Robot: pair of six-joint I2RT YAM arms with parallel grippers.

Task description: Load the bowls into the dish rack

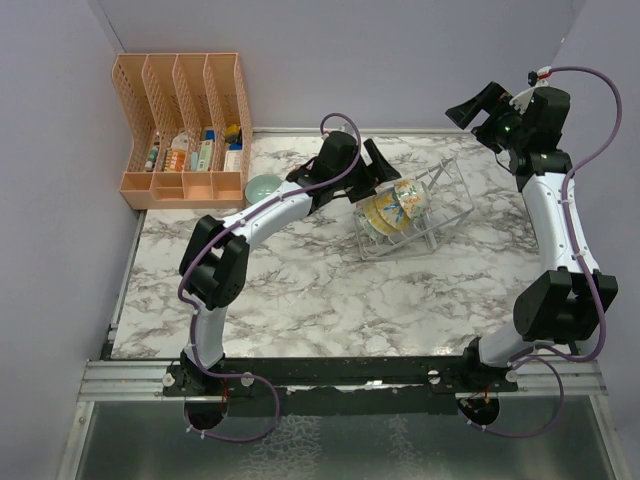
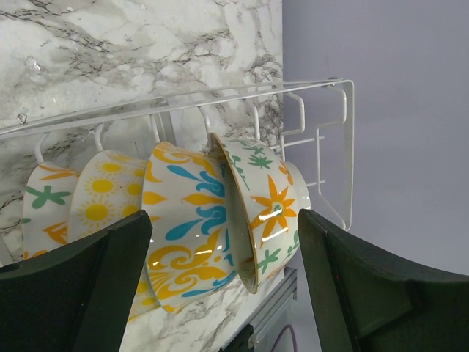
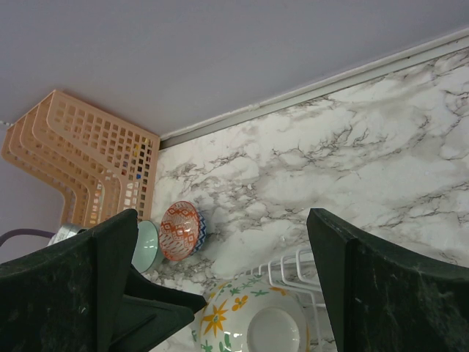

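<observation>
The wire dish rack point(image 1: 432, 212) stands right of centre and holds several floral bowls point(image 1: 393, 206) on edge. In the left wrist view the rack point(image 2: 322, 132) carries a sun bowl point(image 2: 102, 202), a blue-and-yellow bowl point(image 2: 187, 220) and an orange-star bowl point(image 2: 267, 209) at the end. My left gripper point(image 1: 384, 172) point(image 2: 226, 282) is open, its fingers on either side of these last bowls without gripping them. My right gripper point(image 1: 478, 112) point(image 3: 234, 290) is open and empty, raised at the back right. The teal bowl point(image 1: 262, 187) point(image 3: 146, 244) and the red-patterned bowl point(image 3: 179, 229) sit near the organizer.
An orange slotted organizer point(image 1: 185, 125) with small items stands at the back left corner, also seen in the right wrist view point(image 3: 80, 161). The left arm's forearm point(image 1: 285, 205) stretches across the table's middle. The back wall lies just behind the rack.
</observation>
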